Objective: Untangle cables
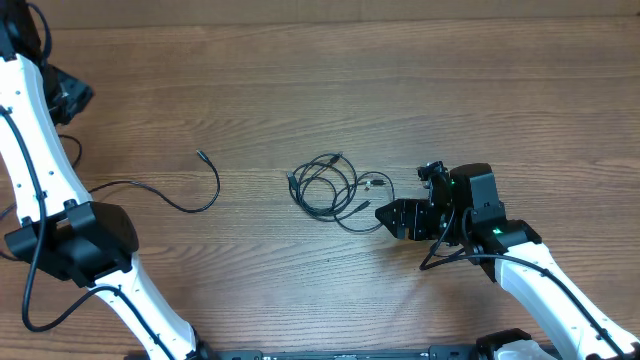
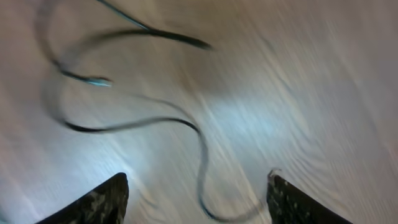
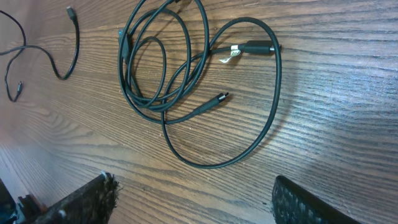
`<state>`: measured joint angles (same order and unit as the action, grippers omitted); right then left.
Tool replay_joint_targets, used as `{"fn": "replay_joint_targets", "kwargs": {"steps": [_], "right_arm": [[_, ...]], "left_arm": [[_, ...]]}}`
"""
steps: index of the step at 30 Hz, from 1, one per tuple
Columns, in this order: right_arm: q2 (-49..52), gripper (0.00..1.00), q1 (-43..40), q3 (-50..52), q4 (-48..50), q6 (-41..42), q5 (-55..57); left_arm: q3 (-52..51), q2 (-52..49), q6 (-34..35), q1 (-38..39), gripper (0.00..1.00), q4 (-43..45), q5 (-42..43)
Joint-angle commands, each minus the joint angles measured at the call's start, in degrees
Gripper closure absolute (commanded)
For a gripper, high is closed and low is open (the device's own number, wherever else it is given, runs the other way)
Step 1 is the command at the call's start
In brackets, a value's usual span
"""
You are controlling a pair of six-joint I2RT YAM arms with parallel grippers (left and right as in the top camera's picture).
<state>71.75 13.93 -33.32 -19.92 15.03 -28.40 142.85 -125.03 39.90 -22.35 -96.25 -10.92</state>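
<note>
Tabletop [image 1: 400,60] of brown woodgrain under cables [image 3: 127,68]

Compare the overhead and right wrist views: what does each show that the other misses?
Only overhead: the white left arm and the white right arm. Only right wrist: the right gripper with its fingers wide apart and empty, plus a clear close look at a small plug end lying inside the loops. Both: the tangled coil of thin black cables and the separate thin black cable lying beside it.
</note>
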Motion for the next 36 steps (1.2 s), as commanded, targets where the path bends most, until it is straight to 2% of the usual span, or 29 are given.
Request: {"fn": "replay_joint_targets", "kwargs": {"steps": [1, 8, 11, 19, 28, 36], "right_arm": [[0.02, 0.22, 0.20, -0.57, 0.07, 0.15, 0.31], [0.02, 0.22, 0.20, -0.57, -0.07, 0.15, 0.31], [0.02, 0.22, 0.20, -0.57, -0.48, 0.15, 0.31], [0.02, 0.22, 0.20, -0.57, -0.83, 0.15, 0.31], [0.02, 0.22, 0.20, -0.57, -1.01, 0.15, 0.33], [0.02, 0.22, 0.20, -0.57, -1.03, 0.15, 0.31]], "left_arm": [[-0.11, -0.33, -10.97, 4.11, 0.28, 0.68, 12.48], [-0.26, -0.33, -16.15, 13.38, 0.25, 0.68, 10.29], [-0.31, -0.33, -16.15, 19.87, 0.19, 0.55, 4.74], [-4.42, -0.33, -15.85, 25.07, 0.18, 1.03, 2.84], [-21.49, -0.33, -14.88, 26.84, 0.19, 7.61, 3.08], [-35.91, -0.33, -11.37, 27.36, 0.20, 15.30, 3.06]]}}
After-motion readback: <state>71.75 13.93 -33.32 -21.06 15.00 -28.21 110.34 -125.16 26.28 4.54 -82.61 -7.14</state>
